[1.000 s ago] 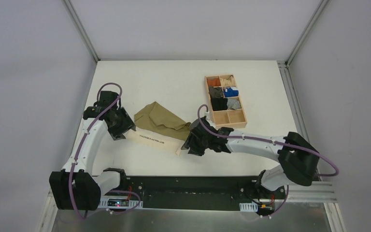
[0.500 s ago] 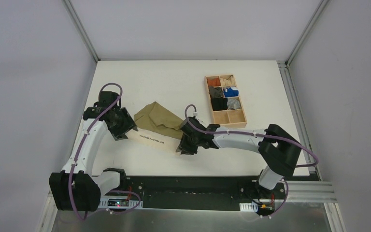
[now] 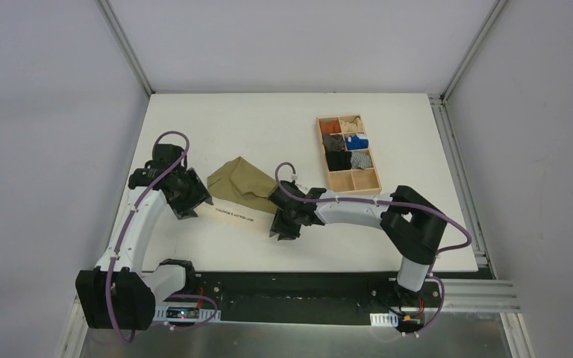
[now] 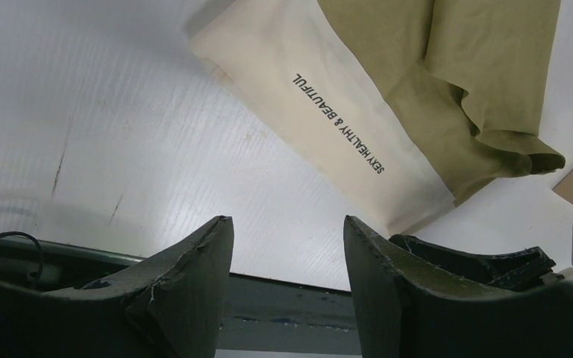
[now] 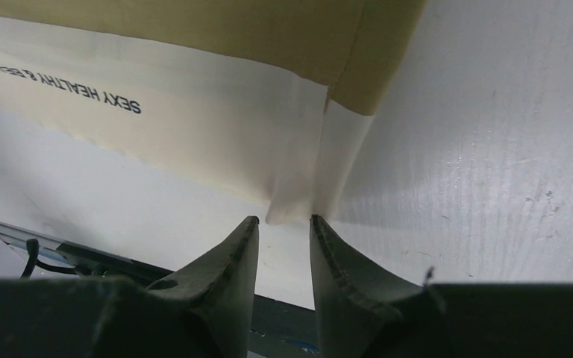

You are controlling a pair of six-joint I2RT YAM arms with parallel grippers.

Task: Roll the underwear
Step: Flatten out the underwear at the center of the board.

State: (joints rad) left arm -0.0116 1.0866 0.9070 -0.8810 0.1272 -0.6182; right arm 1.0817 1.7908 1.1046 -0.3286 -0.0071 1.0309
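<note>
White table (image 3: 268, 119) bears underwear (image 3: 245, 190) and wooden tray (image 3: 377, 179).

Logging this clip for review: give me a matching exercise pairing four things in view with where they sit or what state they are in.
Things:
1. olive-khaki fabric underwear with cream waistband
2. left claw
3. right claw
4. light wooden compartment tray

Place or state:
A. open, above bare table beside the waistband's left end
B. far right of the table, small fabric bundles inside
C. lying rumpled between the two arms
D. narrow gap, at the waistband's right corner

Pairs: 1-C, 2-A, 3-D, 4-B
</note>
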